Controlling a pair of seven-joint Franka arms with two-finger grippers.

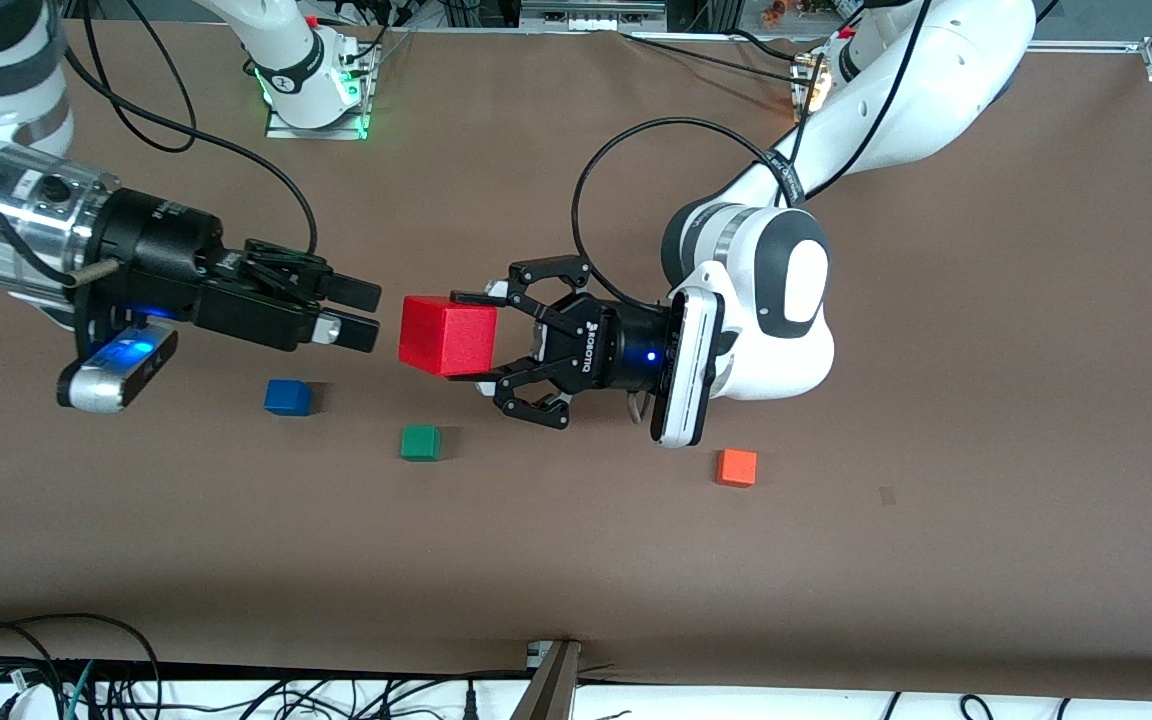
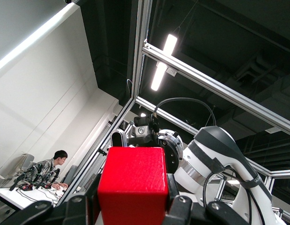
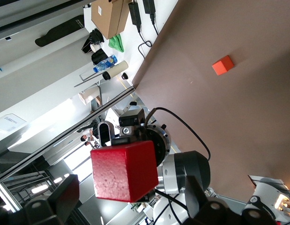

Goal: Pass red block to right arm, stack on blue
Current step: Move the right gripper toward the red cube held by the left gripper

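Left gripper [image 1: 481,337] clamped on red block [image 1: 446,335], held in the air above the brown table [image 1: 936,560]. Right gripper [image 1: 356,310] facing it just beside, fingers spread wide, empty. Blue cube [image 1: 287,397] on table under right gripper.

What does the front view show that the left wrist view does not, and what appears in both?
Only the front view shows the brown table with the blue block, green block and orange block resting on it, and the open right hand just short of the red block. Only the left wrist view shows ceiling lights and a seated person. Both show the red block clamped in the left hand, held in the air.
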